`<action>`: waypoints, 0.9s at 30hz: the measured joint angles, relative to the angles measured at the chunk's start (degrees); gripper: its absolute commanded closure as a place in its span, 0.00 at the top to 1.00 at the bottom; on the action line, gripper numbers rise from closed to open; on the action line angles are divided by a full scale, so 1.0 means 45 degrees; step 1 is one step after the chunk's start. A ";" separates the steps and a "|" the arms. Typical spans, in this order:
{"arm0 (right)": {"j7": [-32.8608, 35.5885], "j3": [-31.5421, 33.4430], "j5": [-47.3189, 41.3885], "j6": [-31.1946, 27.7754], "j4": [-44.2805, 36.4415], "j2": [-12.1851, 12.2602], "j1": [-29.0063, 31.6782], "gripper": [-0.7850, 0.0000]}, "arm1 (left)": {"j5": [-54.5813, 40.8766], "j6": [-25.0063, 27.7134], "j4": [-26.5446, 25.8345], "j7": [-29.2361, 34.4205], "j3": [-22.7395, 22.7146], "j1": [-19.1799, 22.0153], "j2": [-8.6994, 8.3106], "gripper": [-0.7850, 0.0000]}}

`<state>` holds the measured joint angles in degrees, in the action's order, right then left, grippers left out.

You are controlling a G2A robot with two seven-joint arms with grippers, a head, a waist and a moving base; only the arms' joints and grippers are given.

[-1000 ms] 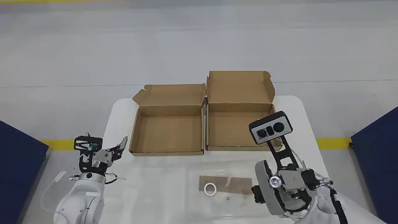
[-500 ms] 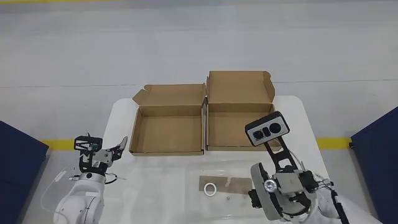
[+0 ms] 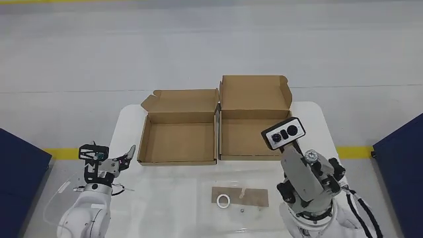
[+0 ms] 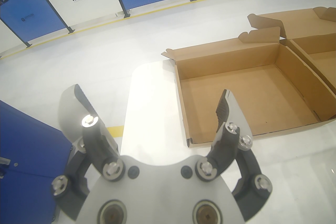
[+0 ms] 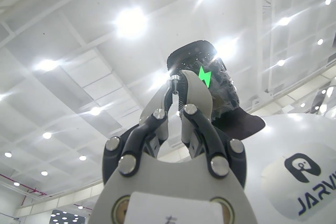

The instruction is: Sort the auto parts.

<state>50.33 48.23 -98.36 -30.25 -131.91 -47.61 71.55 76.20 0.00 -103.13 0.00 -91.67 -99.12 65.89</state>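
My right gripper [image 5: 178, 79] points up at the ceiling, shut on a small silver bolt [image 5: 174, 81] held between its fingertips. From above, the right arm [image 3: 305, 184] stands over the table's front right, in front of the right cardboard box [image 3: 254, 109]. A white ring [image 3: 223, 201] and a tiny part [image 3: 242, 209] lie on the table by a flat brown cardboard strip [image 3: 242, 196]. My left gripper [image 4: 152, 97] is open with nothing in it, near the table's left edge, in front of the left cardboard box [image 4: 249, 88]. Both boxes have bare floors.
The two open boxes [image 3: 178, 135] sit side by side at the table's far half, lids folded back. A blue panel [image 4: 29, 146] stands close to the table's left side. White tabletop [image 3: 172, 192] lies between the two arms.
The right arm has rolled its wrist and shifted a little to the right, its dark camera head now turned further up. The left arm has kept still.
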 measured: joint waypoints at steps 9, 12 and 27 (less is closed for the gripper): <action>-0.0453 0.0742 0.2290 0.0443 0.0219 -0.0253 0.0240 0.00 | 0.0000 0.0000 0.0000 0.0000 0.0000 0.0000 0.0000 1.00; -0.0797 0.0975 0.3225 0.0627 0.0187 -0.0311 0.0360 0.00 | 0.0000 0.0000 0.0000 0.0000 0.0000 0.0000 0.0000 1.00; -0.0292 0.1292 0.1735 0.1063 -0.0034 -0.0911 0.1160 0.00 | 0.0000 0.0000 0.0000 0.0000 0.0000 0.0000 0.0000 1.00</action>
<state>49.02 54.05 -90.55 -25.46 -132.06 -51.71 76.77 76.20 0.00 -103.13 0.00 -91.67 -99.12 65.89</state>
